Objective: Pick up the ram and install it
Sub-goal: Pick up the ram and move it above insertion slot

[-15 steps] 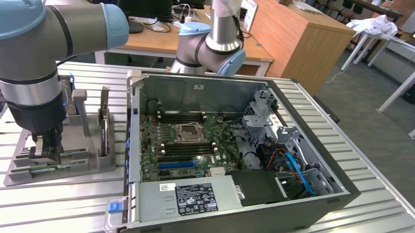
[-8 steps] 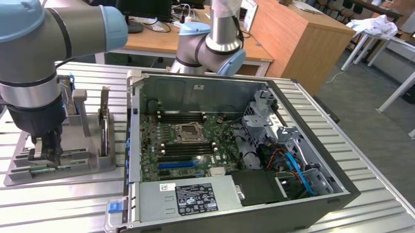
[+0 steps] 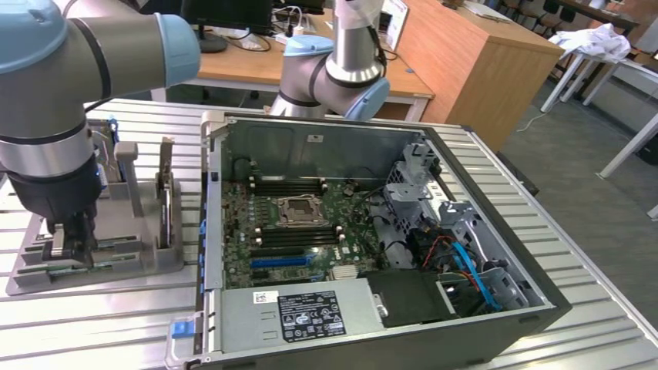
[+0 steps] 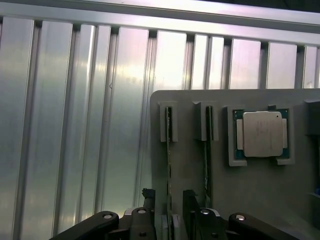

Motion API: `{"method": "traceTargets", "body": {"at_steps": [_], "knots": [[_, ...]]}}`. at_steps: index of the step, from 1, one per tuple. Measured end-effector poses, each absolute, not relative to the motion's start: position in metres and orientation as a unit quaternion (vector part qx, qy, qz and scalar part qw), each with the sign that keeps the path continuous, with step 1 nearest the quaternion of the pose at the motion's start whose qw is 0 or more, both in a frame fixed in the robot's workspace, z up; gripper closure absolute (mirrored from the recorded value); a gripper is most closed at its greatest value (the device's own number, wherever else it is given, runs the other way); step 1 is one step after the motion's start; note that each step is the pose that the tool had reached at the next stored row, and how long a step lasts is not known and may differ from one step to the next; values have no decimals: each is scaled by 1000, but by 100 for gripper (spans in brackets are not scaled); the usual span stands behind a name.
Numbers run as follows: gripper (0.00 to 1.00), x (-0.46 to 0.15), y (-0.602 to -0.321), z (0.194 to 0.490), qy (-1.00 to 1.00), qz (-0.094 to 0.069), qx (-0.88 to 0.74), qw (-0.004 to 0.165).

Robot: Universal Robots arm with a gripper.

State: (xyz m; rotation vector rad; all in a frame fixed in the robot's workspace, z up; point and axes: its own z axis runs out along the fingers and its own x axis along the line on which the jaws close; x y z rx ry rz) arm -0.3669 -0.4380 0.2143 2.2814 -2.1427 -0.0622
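Clutter around the job was mostly the grey holder [image 3: 154, 254] on the exterior view's left and the open computer case [image 3: 308, 146] just beside it on the exterior view's right. In the wrist view the holder carried two thin sticks standing on edge in side-by-side slots, with a square silver chip [image 4: 262, 134] seated in a pocket just beyond the second stick [image 4: 206, 160]. The ram [image 4: 169, 150] stood in the slot nearest the holder's edge. The tool [image 4: 169, 197] was open, one finger [image 4: 148, 197] on each side of the ram with a gap showing to both, nothing gripped. In the exterior view the tool [image 3: 72, 235] hung low over the holder's near end, well apart from the case. Inside the case lay the green board [image 3: 298, 231], its long slots flanking the central socket, with a labelled power unit [image 3: 298, 312] at the near end and blue cables [image 3: 463, 258] at the exterior view's right. Everything sat on a ribbed metal desk [image 3: 575, 254]. Behind it stood wooden furniture [image 3: 463, 62] on a grey floor [image 3: 606, 223].
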Motion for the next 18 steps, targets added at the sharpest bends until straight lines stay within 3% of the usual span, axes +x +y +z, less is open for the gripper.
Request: {"method": "traceTargets", "body": {"at_steps": [18], "knots": [[64, -367, -439, 203, -682, -20, 731, 6]]}}
